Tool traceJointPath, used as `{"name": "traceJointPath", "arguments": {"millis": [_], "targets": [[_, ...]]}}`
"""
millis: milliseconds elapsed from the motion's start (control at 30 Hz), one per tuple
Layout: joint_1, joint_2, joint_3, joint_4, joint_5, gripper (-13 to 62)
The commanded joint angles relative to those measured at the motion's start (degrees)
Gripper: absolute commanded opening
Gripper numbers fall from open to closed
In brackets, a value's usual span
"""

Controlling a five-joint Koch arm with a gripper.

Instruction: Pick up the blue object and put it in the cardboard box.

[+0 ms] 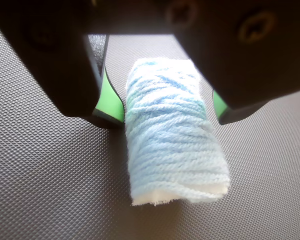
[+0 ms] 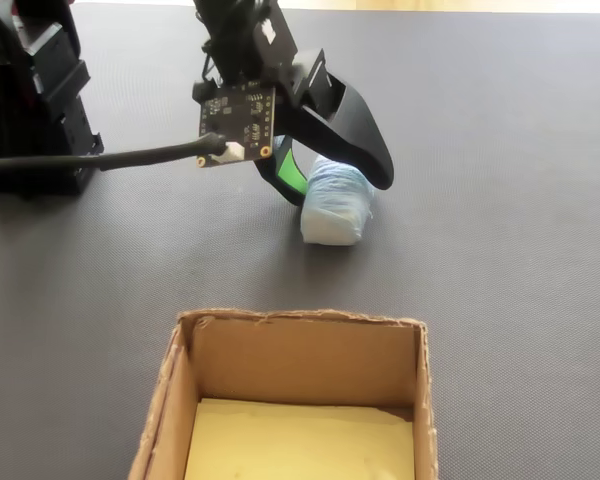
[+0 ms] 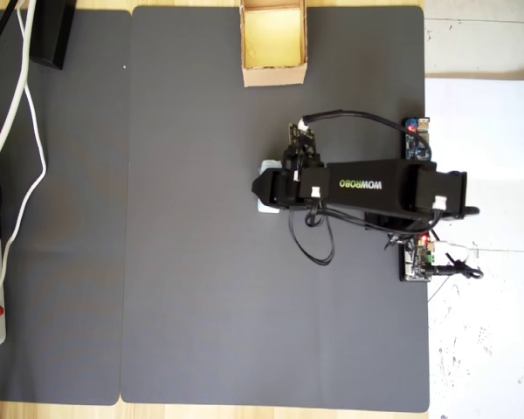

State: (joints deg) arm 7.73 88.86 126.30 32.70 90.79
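one blue object (image 1: 172,135), lying on the mat (image 1: 45,170) between the spread jaws of the gripper (image 1: 167,107), long axis running near to far in the wrist view. left green pad (image 1: 110,102) close beside the roll, possibly touching; hard to tell. not yet clamped. one cardboard box (image 2: 295,345), empty, well apart and nearer the camera in the fixed view.

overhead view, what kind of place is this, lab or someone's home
Probably a hobbyist's desk rather than a formal lab, though that can't be settled. A dark mat covers a wooden table, the arm has bare circuit boards beside it, and loose white cables trail along the left edge.
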Motion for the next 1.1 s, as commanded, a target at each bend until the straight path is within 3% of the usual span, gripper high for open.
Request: {"name": "traceJointPath", "arguments": {"millis": [0,100,333,633,1067], "targets": [[-1.14,-1.05,-2.02,-4.83,0.44,31.7],[-1.23,-1.14,-0.53,-5.98,-0.70,27.4],[-1.41,1.93,8.00,-21.36,-0.35,9.1],[-0.26,11.07,20.83,-47.29,2.37,9.0],[8.00,27.16,22.85,-51.77,1.93,9.1]]}}
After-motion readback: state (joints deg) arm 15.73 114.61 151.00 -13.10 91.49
